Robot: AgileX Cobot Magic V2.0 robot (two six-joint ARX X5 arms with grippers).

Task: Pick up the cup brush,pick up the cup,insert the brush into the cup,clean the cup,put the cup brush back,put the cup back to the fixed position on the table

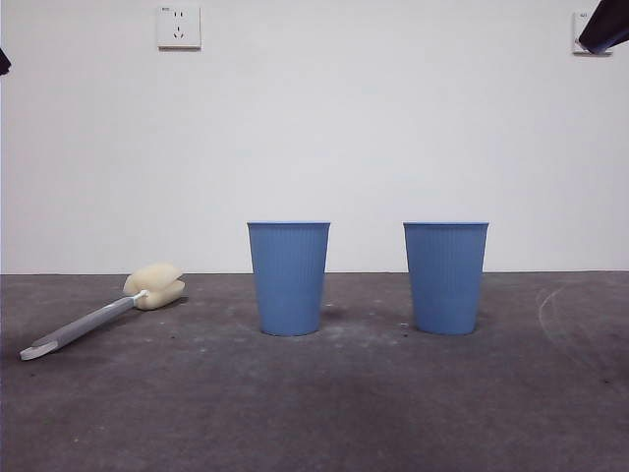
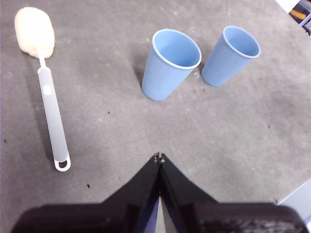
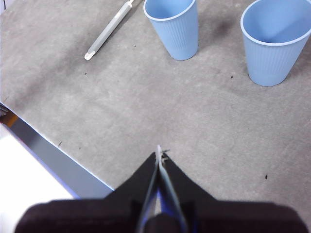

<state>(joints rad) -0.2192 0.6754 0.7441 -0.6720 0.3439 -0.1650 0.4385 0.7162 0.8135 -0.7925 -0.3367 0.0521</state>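
I see the brush flat on the table, well left of two upright cups. Both grippers hang above, fingers pressed together, empty.

Dark grey table bears cup brush and two blue cups

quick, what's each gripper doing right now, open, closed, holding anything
Left gripper: closed, holding nothing, above the table.
Right gripper: closed, holding nothing.
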